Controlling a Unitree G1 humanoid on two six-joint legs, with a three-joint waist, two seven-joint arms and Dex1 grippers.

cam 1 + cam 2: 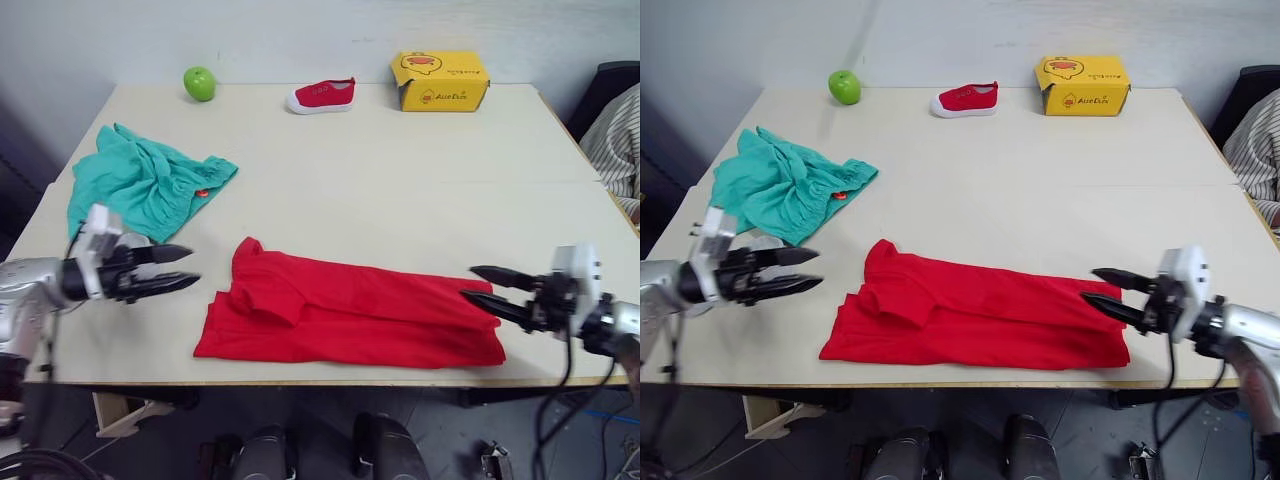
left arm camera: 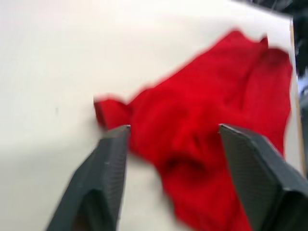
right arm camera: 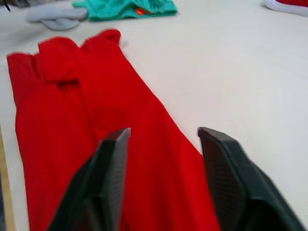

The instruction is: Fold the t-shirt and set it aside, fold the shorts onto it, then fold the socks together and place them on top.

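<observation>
While the t-shirt point(image 1: 350, 315) lies folded lengthwise along the near edge of the table point(image 1: 420, 190), the left gripper point(image 1: 180, 268) hovers released just off its left end. The right gripper point(image 1: 478, 283), fingers also spread and empty, sits over its right end. The shorts point(image 1: 140, 180) lie crumpled at far left; the socks point(image 3: 57, 17) rest beside them.
</observation>
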